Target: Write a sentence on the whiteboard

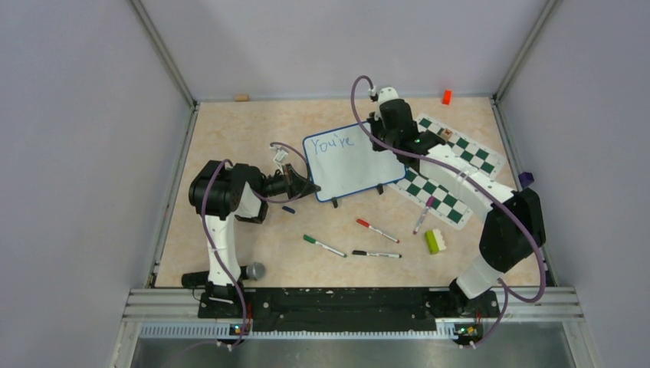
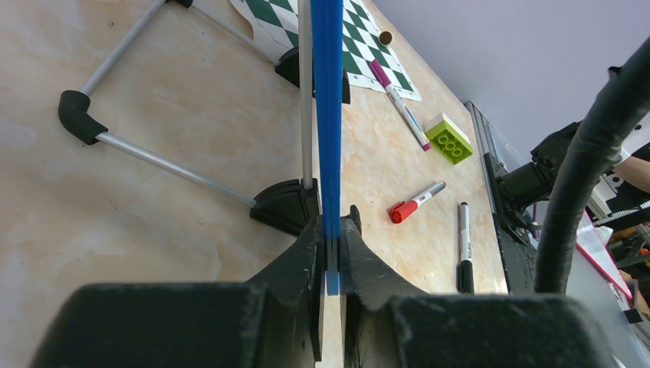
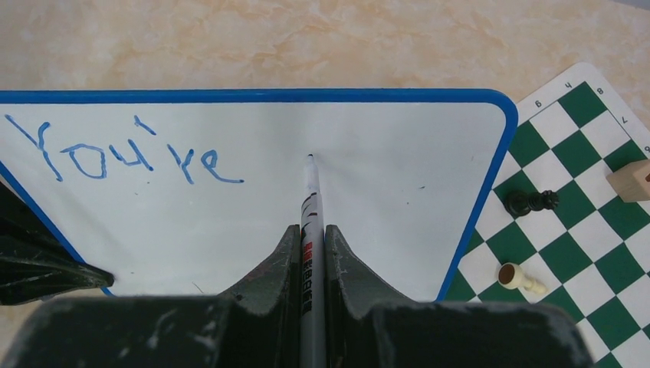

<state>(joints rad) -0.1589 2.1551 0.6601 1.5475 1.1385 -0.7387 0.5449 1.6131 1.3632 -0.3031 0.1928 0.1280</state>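
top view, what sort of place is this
Most likely a robot lab's test cell: a tabletop walled in by plain grey panels, two arms bolted to a rail at its near edge, and loose props like markers, a chess mat and a toy brick.

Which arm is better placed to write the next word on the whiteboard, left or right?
Right. The right gripper is shut on a marker, tip over blank whiteboard just past the written You're. The left gripper is clamped on the board's blue edge, steadying it.
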